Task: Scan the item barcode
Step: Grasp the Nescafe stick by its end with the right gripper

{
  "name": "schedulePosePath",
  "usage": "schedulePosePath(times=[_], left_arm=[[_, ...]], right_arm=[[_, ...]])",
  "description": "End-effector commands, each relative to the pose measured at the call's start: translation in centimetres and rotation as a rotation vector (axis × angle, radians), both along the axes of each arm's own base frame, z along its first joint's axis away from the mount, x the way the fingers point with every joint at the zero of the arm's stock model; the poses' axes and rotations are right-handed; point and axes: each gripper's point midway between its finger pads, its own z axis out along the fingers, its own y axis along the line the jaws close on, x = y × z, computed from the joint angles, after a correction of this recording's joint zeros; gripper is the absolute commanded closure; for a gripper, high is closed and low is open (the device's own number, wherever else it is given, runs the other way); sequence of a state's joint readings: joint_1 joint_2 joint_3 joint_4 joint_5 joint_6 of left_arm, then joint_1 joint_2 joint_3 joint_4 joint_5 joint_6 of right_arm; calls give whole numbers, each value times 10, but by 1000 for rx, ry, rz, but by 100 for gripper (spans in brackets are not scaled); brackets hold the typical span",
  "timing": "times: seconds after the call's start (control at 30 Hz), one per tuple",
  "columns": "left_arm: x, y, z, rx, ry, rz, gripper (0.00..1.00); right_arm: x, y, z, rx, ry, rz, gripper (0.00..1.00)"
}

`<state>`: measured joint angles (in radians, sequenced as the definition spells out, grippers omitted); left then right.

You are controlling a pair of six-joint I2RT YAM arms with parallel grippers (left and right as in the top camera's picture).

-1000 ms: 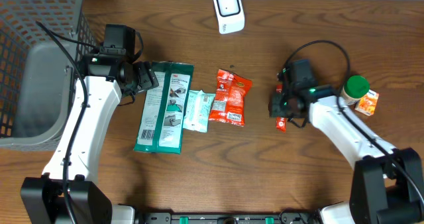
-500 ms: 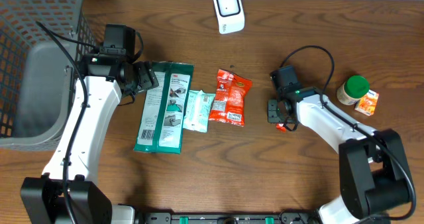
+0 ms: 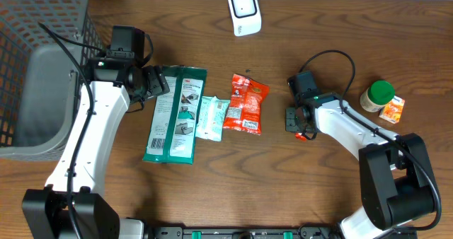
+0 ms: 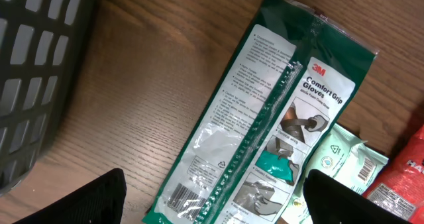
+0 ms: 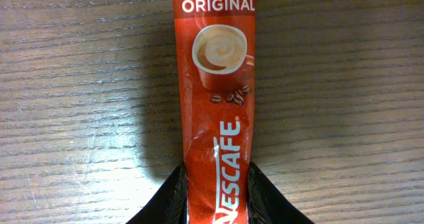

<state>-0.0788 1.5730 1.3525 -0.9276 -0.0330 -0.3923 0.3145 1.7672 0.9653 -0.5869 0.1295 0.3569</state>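
My right gripper (image 5: 216, 187) is about to close on the slim red coffee stick sachet (image 5: 215, 111), one finger beside each long edge at its lower end. The sachet lies flat on the brown wooden table (image 3: 283, 182), right of centre, about midway between the far and near edges. It reads "ORIGINAL" across the top and "NESCAFE" up its length, with a cup of coffee and a few beans printed between. Bare wood runs along both its sides.

Towards the far edge, well apart, stands the white barcode scanner (image 3: 244, 11), with open wood between it and my right gripper. A strip of bare table separates the sachet from the red snack bag (image 3: 245, 103) on its left; towards the right edge sit a green-lidded jar (image 3: 377, 95) and a small orange box (image 3: 393, 110). The near edge is open.

My left gripper (image 4: 212, 204) hangs with its fingers wide apart over the green glove packet (image 4: 265, 138), marked "3M Comfort Grip Gloves". A pale mint packet (image 3: 211, 117) touches it. The grey plastic basket (image 3: 42, 55) fills the far-left corner.
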Motion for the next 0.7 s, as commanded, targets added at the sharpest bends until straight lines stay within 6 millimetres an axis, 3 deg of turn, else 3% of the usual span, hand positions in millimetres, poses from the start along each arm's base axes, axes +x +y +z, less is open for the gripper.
schedulePosePath(times=[0.0, 0.2, 0.33, 0.37, 0.5, 0.67], left_arm=[[3, 3, 7, 13, -18, 3, 14], [3, 3, 7, 13, -18, 3, 14], [3, 3, 7, 12, -18, 3, 14], [3, 3, 7, 12, -18, 3, 14], [3, 3, 7, 13, -18, 3, 14], [3, 3, 7, 13, -18, 3, 14]], right_arm=[[-8, 1, -8, -6, 33, 2, 76], [-14, -1, -15, -9, 41, 2, 75], [-17, -3, -20, -9, 40, 6, 99], [-16, -2, -19, -7, 37, 18, 99], [-11, 1, 0, -4, 27, 49, 99], [-4, 4, 40, 11, -19, 58, 99]])
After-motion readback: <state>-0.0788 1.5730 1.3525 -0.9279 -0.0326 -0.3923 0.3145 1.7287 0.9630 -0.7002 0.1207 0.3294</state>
